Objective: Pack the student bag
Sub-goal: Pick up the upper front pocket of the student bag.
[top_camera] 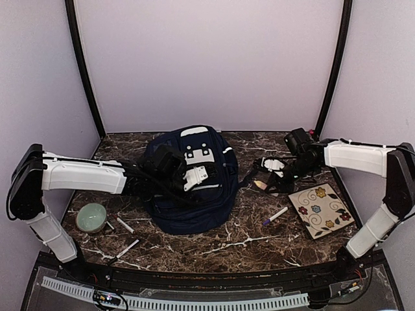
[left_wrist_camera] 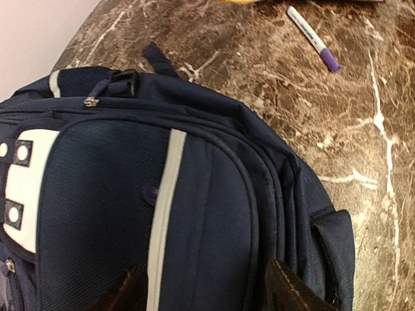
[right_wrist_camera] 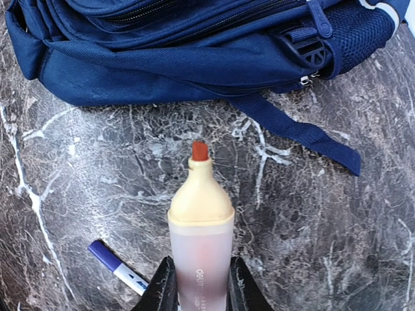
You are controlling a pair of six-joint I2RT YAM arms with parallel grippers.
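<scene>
Soft, floppy student bag; grip its zipper pull, probably. Left end effector wide; right end effector clamps a highlighter.

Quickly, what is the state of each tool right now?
Left tool: open, above the student bag.
Right tool: closed on the highlighter.

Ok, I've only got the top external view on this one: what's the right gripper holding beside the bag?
Observer: A highlighter, clamped in the right gripper; its orange tip is bare, no cap on.
Reviewer: And the left gripper, has it grabbed the bag?
Observer: No. The left gripper stands open over the student bag, a white stripe running between its fingers.
Reviewer: Any zip open there?
Observer: None that the left wrist view shows.
</scene>
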